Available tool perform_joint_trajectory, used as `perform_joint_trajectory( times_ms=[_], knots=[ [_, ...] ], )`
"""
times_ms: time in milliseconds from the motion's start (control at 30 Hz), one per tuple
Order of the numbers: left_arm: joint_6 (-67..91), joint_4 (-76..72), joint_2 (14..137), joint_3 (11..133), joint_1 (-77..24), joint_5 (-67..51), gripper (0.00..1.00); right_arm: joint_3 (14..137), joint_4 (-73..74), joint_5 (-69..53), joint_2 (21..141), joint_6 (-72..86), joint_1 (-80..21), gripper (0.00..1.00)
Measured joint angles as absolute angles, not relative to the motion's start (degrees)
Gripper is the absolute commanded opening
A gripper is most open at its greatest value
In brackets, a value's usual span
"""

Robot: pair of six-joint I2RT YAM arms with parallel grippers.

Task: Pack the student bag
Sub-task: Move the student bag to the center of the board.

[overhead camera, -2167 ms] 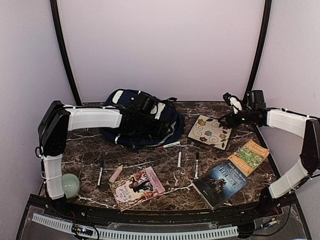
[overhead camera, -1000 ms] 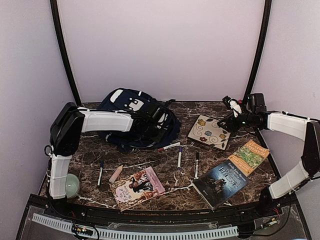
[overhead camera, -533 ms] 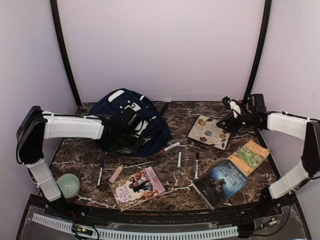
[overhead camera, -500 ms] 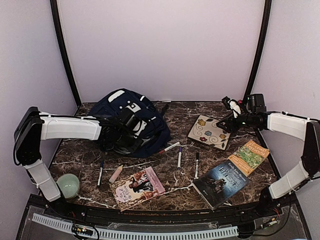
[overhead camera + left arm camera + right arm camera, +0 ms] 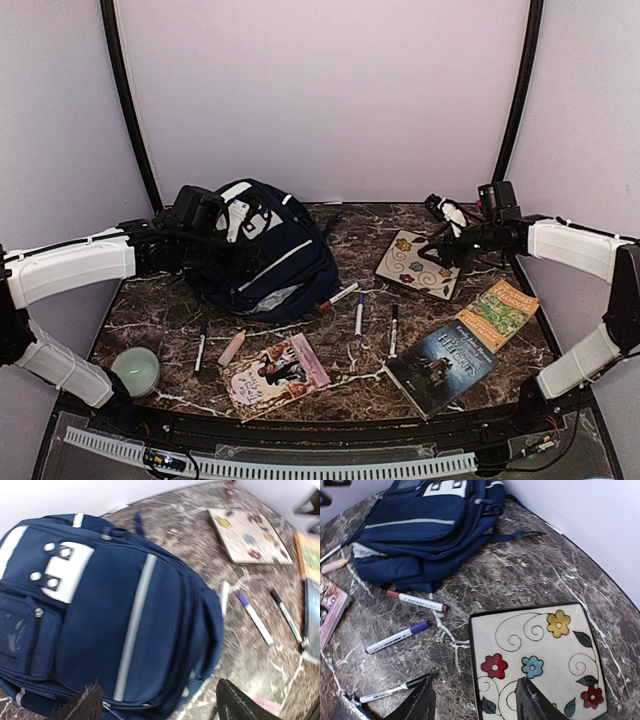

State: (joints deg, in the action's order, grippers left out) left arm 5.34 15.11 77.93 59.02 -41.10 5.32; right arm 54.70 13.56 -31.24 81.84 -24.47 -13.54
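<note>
Left wrist view: the student bag [image 5: 100, 620] is lying flat, front panel up, filling most of the frame. It's soft fabric that is sagging at the edges, so I'm expecting it to flop and fold when lifted rather than hold its shape. It looks flat, so probably light for its bulk. The best grab points look like the top loop [image 5: 136, 522] or the fabric lip beside a zipper. The smooth front panel is giving nothing to pinch. The left gripper [image 5: 160, 711] is hovering above the bag's near edge, jaws spread wide, nothing between them.

Right wrist view: the right gripper [image 5: 476, 705] is pointing down over the near edge of the flowered square pad [image 5: 535, 655], jaws apart and holding nothing. The bag is sitting well beyond it, with a red-capped marker [image 5: 417, 601] lying just beside the bag's edge.

Top view: the bag [image 5: 270, 250] is resting at the back left of the table [image 5: 330, 400], near the wall. The left arm is reaching in from the left, low over the bag. The right arm is stretching across to the pad at the back right.
</note>
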Motion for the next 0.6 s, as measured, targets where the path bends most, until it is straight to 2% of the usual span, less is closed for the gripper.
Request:
perform_joint_trajectory(
  times_ms=[133, 300, 600],
  knots=[
    [8.08, 12.43, 78.81, 58.85, -36.73, 1.85, 0.81, 57.69, 19.84, -31.48, 81.84, -30.59, -18.31, 0.63],
    [11.29, 7.88, 83.24, 58.74, -37.23, -7.94, 0.81, 58.37, 30.17, -31.27, 81.28, -37.54, -20.88, 0.66],
    [13.93, 5.67, 91.55, 58.19, -39.99, -12.08, 0.78, 49.25, 34.39, -22.26, 74.37, -42.76, -25.19, 0.65]
  ],
)
